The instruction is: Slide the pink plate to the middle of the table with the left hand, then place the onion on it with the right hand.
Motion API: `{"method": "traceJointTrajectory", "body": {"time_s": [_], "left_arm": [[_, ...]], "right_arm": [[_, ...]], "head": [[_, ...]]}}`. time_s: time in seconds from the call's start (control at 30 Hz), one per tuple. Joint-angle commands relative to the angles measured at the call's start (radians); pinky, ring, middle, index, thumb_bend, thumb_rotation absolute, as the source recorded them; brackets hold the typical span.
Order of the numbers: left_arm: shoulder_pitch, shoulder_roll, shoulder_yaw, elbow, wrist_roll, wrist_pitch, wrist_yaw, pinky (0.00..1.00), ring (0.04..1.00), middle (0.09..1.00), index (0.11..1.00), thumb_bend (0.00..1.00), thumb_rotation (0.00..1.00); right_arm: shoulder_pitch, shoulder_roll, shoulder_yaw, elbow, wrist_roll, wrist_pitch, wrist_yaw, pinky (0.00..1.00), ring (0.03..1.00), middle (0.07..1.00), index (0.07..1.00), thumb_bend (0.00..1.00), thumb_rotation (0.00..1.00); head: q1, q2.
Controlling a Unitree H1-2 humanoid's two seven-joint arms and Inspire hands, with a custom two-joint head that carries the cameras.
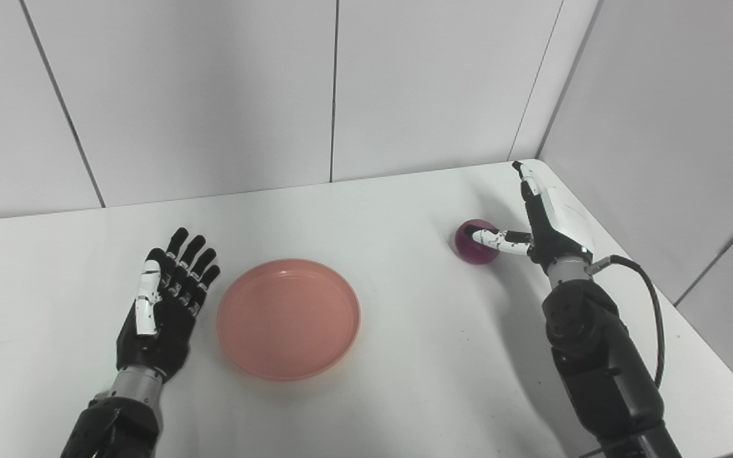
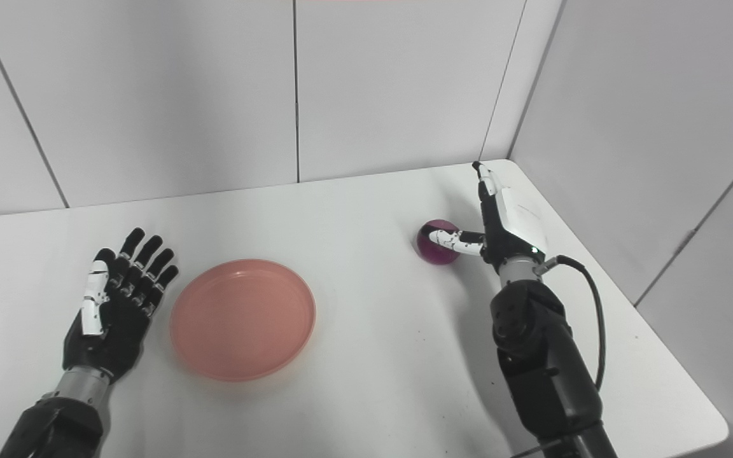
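The pink plate [image 1: 288,317] lies flat on the white table, left of the table's middle, with nothing on it. My left hand [image 1: 166,300] rests open just left of the plate, fingers straight and spread, a small gap from its rim. The purple onion [image 1: 473,242] sits at the back right of the table. My right hand [image 1: 544,219] stands open beside the onion on its right. Its thumb reaches across the onion's front, while the fingers point away toward the back wall.
White wall panels close the table [image 1: 404,356] at the back and on the right, near the right hand. A black cable [image 1: 649,299] loops off the right forearm. The table's right edge runs just beyond that arm.
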Motion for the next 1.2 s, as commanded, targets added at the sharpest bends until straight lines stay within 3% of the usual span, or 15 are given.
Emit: {"method": "traceJointTrajectory", "body": {"time_s": [0.0, 0.77, 1.17], "left_arm": [[0.061, 0.013, 0.006, 0.070, 0.002, 0.001, -0.013, 0.96, 0.956, 0.965, 0.961, 0.46, 1.00], [0.060, 0.017, 0.013, 0.060, -0.006, 0.019, -0.006, 0.95, 0.947, 0.957, 0.957, 0.45, 1.00], [0.062, 0.019, 0.012, 0.042, -0.005, 0.028, -0.004, 0.96, 0.953, 0.962, 0.961, 0.46, 1.00]], "right_arm": [[-0.032, -0.015, -0.006, -0.001, 0.012, -0.004, -0.023, 0.82, 0.936, 0.971, 0.972, 1.00, 0.47], [-0.039, -0.012, 0.037, 0.094, 0.137, -0.059, -0.046, 0.83, 0.926, 0.961, 0.965, 1.00, 0.42], [-0.069, -0.014, 0.066, 0.142, 0.161, -0.062, -0.057, 0.82, 0.912, 0.946, 0.950, 1.00, 0.37]], "head": [[0.000, 0.003], [-0.013, 0.017], [-0.011, 0.050]]}}
